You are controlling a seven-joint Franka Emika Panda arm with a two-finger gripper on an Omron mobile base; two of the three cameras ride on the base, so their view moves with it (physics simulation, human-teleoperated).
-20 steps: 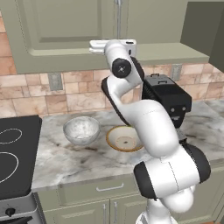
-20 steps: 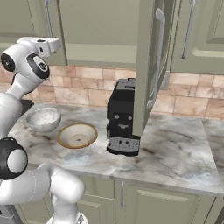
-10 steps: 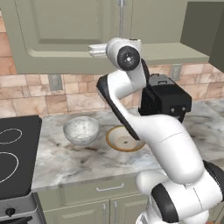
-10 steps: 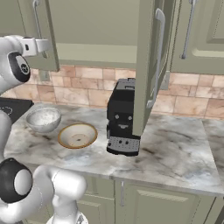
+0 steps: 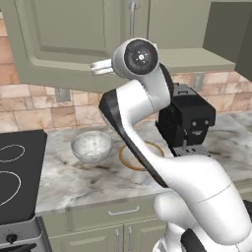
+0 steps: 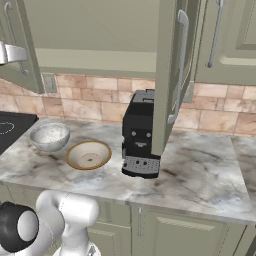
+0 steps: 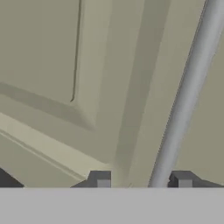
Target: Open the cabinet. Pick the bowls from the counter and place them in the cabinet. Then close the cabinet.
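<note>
Marble counter (image 6: 200, 175) bears both bowls (image 6: 50, 136) (image 6: 89, 154); gripper (image 7: 142, 180) straddles the left cabinet door's handle (image 7: 186, 94), whether clamped I cannot tell.

I see a backsplash of tan and reddish stone tiles (image 6: 100, 95) along the wall, with a grey wall outlet (image 5: 62, 94) set in it. Olive-green lower cabinets with small silver handles (image 6: 165, 230) run below. A black stovetop with white rings (image 5: 17, 172) sits at the left.
</note>
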